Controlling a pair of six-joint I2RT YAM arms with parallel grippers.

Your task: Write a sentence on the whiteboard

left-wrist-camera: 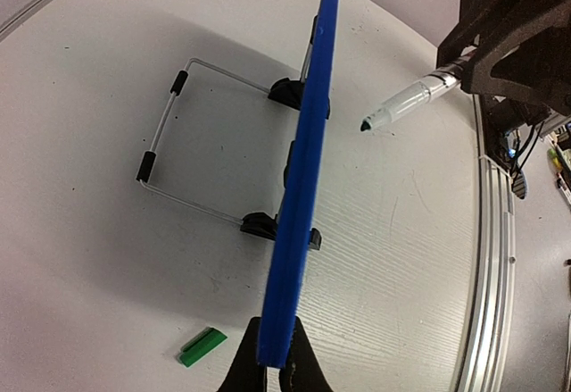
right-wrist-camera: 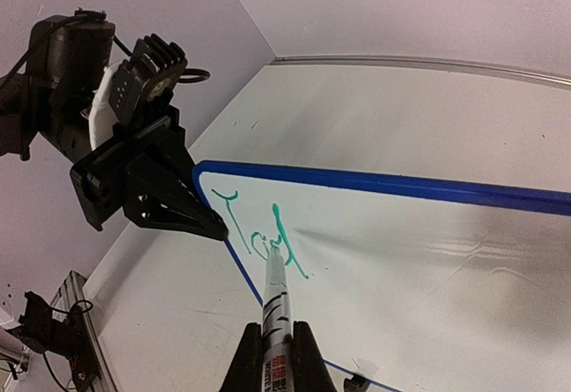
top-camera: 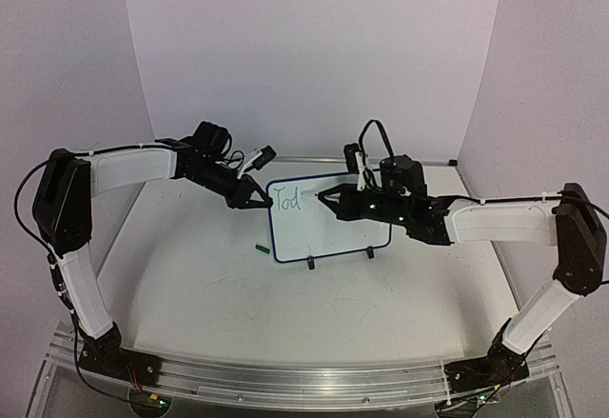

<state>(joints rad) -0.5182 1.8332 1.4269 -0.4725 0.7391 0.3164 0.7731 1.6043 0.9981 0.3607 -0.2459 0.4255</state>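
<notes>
The whiteboard (top-camera: pixel 333 229) stands tilted on its black wire feet (left-wrist-camera: pixel 169 133), its blue border (left-wrist-camera: pixel 308 169) edge-on in the left wrist view. Green letters "Tod" (top-camera: pixel 287 199) sit at its upper left corner, the start of the sentence (right-wrist-camera: pixel 263 236). My left gripper (left-wrist-camera: pixel 275 365) is shut on the board's left edge (top-camera: pixel 269 210). My right gripper (right-wrist-camera: pixel 277 356) is shut on a green-tipped marker (right-wrist-camera: pixel 275 303), which points at the last letter. In the left wrist view the marker (left-wrist-camera: pixel 406 104) tip stands a little off the board's face.
A green marker cap (top-camera: pixel 260 247) lies on the table just left of the board's lower corner, also in the left wrist view (left-wrist-camera: pixel 201 346). The table's metal rail (left-wrist-camera: pixel 495 258) runs along the near edge. Purple walls close in the back and sides.
</notes>
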